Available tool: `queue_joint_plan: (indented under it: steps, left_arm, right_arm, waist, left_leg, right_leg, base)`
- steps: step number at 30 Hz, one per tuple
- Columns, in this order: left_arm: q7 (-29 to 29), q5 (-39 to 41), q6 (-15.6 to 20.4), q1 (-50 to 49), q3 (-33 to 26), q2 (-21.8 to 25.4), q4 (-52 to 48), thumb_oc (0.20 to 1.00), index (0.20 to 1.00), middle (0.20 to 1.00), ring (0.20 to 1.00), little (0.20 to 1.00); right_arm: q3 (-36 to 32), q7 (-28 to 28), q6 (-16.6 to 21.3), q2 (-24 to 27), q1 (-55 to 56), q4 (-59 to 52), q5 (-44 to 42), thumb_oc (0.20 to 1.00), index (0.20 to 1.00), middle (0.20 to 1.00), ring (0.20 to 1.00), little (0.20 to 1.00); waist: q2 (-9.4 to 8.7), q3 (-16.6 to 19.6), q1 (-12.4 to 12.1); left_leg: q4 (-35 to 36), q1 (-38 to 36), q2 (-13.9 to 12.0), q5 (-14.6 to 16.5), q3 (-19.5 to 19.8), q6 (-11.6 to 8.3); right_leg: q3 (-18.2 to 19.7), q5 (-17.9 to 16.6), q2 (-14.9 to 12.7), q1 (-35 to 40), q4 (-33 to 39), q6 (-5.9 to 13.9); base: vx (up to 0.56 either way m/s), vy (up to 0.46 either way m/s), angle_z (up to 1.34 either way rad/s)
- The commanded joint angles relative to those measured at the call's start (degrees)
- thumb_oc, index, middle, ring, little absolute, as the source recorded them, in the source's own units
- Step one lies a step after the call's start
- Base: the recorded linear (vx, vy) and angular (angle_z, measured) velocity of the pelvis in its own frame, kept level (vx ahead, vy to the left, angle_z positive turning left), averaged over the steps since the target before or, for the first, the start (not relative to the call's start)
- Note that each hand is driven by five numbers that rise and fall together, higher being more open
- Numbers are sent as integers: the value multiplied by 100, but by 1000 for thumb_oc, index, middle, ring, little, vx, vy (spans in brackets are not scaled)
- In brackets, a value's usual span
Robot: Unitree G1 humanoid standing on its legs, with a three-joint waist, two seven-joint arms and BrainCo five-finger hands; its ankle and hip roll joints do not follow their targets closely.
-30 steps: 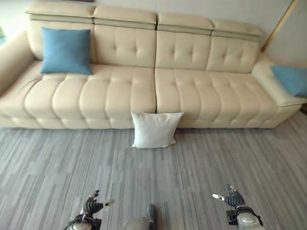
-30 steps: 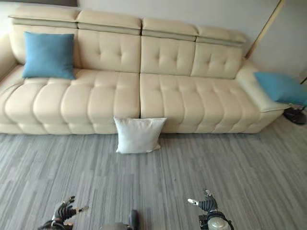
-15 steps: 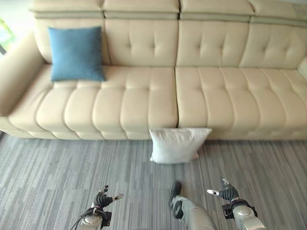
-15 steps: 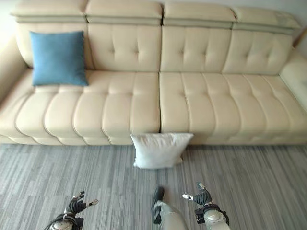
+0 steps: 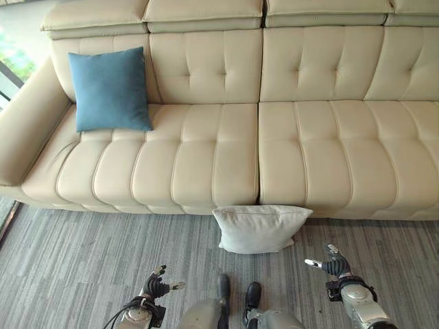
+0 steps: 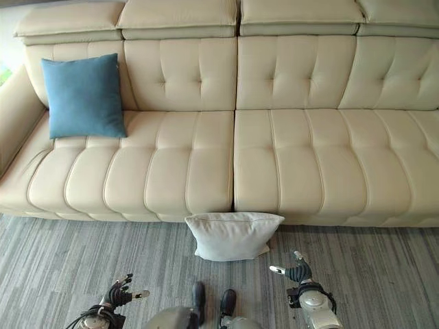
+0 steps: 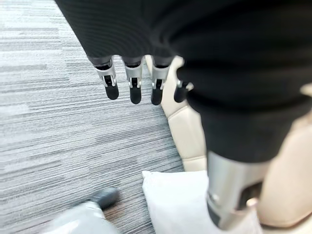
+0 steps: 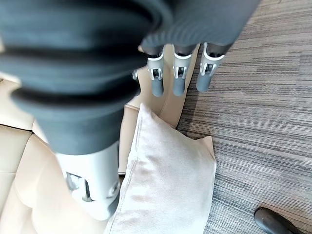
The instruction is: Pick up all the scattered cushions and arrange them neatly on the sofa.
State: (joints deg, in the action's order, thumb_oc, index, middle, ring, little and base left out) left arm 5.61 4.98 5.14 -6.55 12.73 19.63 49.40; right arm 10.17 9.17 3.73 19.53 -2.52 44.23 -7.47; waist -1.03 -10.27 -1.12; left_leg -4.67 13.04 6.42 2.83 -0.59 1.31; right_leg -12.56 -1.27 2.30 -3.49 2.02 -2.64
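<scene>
From the head views, a white cushion (image 5: 260,229) leans on the grey carpet (image 5: 68,267) against the front of the cream sofa (image 5: 226,151). A blue cushion (image 5: 108,89) stands against the sofa's backrest near its left arm. The left hand (image 5: 156,288) and right hand (image 5: 332,264) hover above the carpet short of the sofa, apart from the white cushion.

In the left wrist view, the left hand's fingers (image 7: 133,90) hang straight and apart, holding nothing.

In the right wrist view, the right hand's fingers (image 8: 178,80) are likewise straight and empty above the white cushion.

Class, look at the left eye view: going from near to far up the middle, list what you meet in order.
Grey floor → white cushion leaning against the sofa front → sofa seat → sofa backrest.
</scene>
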Motion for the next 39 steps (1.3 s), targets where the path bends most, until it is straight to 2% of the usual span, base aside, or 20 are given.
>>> queue_joint_plan:
  steps: [1,9,10,11,13,15,18,22,26,28,30,31,32,33,35,39]
  left_arm:
    - [21,-241,128,42,-207,171,49,1000,1000,1000,1000,1000]
    - [41,-127,140,-76,-413,324,-94,1000,1000,1000,1000,1000]
    - [38,-96,138,-101,-450,339,-136,1000,1000,1000,1000,1000]
    - [41,-44,130,-98,-501,373,-169,1000,1000,1000,1000,1000]
    - [57,-32,127,-52,-510,386,-113,1000,1000,1000,1000,1000]
    - [124,15,149,22,-523,391,-84,1000,1000,1000,1000,1000]
    - [217,90,152,122,-536,423,-94,1000,1000,1000,1000,1000]
    - [266,174,192,189,-579,412,-56,1000,1000,1000,1000,1000]
    - [392,433,235,556,-442,405,-87,1000,1000,1000,1000,1000]
    - [556,660,309,905,-375,428,-105,1000,1000,1000,1000,1000]
    - [644,823,359,1121,-329,441,-117,1000,1000,1000,1000,1000]
    - [759,1062,401,1428,-253,456,-140,1000,1000,1000,1000,1000]
    - [759,1063,402,1433,-253,455,-136,1000,1000,1000,1000,1000]
    - [923,1221,462,1814,-166,489,-103,1000,1000,1000,1000,1000]
    - [1042,1267,486,2035,-128,525,-67,1000,1000,1000,1000,1000]
    - [1467,1235,516,3369,209,850,152,1000,1000,1000,1000,1000]
  right_arm:
    - [13,31,100,118,304,-224,-14,1000,1000,1000,1000,1000]
    - [60,-18,52,99,292,-240,39,1000,1000,1000,1000,1000]
    - [67,-18,53,111,276,-246,64,1000,1000,1000,1000,1000]
    - [97,-38,47,110,224,-244,112,1000,1000,1000,1000,1000]
    - [112,-40,38,103,193,-237,122,1000,1000,1000,1000,1000]
    - [137,-31,50,144,155,-276,156,1000,1000,1000,1000,1000]
    - [104,13,14,214,186,-345,175,1000,1000,1000,1000,1000]
    - [168,29,9,234,71,-246,174,1000,1000,1000,1000,1000]
    - [291,171,20,461,-237,-256,185,1000,1000,1000,1000,1000]
    - [364,366,28,606,-557,-186,184,1000,1000,1000,1000,1000]
    - [389,479,14,679,-769,-92,132,1000,1000,1000,1000,1000]
    - [430,623,15,720,-1112,38,-31,1000,1000,1000,1000,1000]
    - [431,623,17,720,-1118,43,-32,1000,1000,1000,1000,1000]
    - [475,818,16,708,-1513,265,-205,1000,1000,1000,1000,1000]
    - [489,940,21,687,-1775,372,-292,1000,1000,1000,1000,1000]
    - [588,1485,69,800,-3170,934,-673,1000,1000,1000,1000,1000]
  waist:
    - [-32,264,83]
    - [-96,316,-133]
    - [-94,304,-182]
    - [-64,250,-194]
    - [-31,197,-154]
    - [-14,159,-122]
    - [-103,54,-18]
    - [-205,8,-63]
    - [-204,-154,-35]
    - [-180,-360,-61]
    - [-141,-379,-53]
    - [-92,-481,-72]
    - [-91,-478,-73]
    - [-114,-572,-51]
    - [-117,-628,-47]
    - [-108,-749,53]
  left_leg:
    - [-133,-533,-228,193,-234,-261]
    - [-258,-691,-286,407,-437,-110]
    - [-281,-701,-297,439,-446,-78]
    - [-304,-731,-344,453,-456,-21]
    - [-323,-740,-367,463,-380,-7]
    - [-276,-787,-411,480,-272,-45]
    - [-344,-771,-382,523,-74,-158]
    - [-369,-689,-396,526,-54,-244]
    - [-384,-87,-488,287,150,-384]
    - [-497,334,-510,172,234,-463]
    - [-585,656,-504,134,281,-467]
    - [-796,986,-558,270,323,-489]
    - [-810,999,-560,279,322,-490]
    - [-1116,1496,-589,292,316,-476]
    - [-1353,1821,-607,318,302,-469]
    - [-2474,3520,-624,501,304,-404]
  right_leg:
    - [97,288,-555,-280,-619,1011]
    - [182,336,-675,-210,-795,1110]
    - [145,333,-731,-241,-904,1140]
    - [92,296,-818,-437,-1347,1173]
    - [159,315,-833,-621,-1610,1190]
    - [159,224,-964,-788,-1347,1153]
    - [479,85,-985,-933,-999,1211]
    - [349,-9,-1023,-884,-809,1224]
    - [58,-47,-929,-1224,-759,1116]
    - [-116,-25,-939,-1623,-936,1047]
    - [-183,17,-943,-1958,-1084,991]
    - [-179,210,-912,-2315,-1368,953]
    - [-178,215,-911,-2327,-1378,952]
    - [-154,269,-954,-2812,-1653,886]
    - [-141,304,-980,-3113,-1836,860]
    - [6,536,-1085,-4622,-2751,736]
  base:
    - [166,147,-46]
    - [64,60,-44]
    - [25,42,-26]
    - [14,29,-31]
    - [26,-29,-15]
    - [70,-131,24]
    - [84,-159,22]
    - [-3,-141,56]
    - [-106,-186,36]
    - [-185,-137,46]
    - [-118,-91,20]
    - [-64,-82,16]
    - [-119,-88,15]
    - [-96,-34,3]
    - [-134,-21,-2]
    - [-185,30,-8]
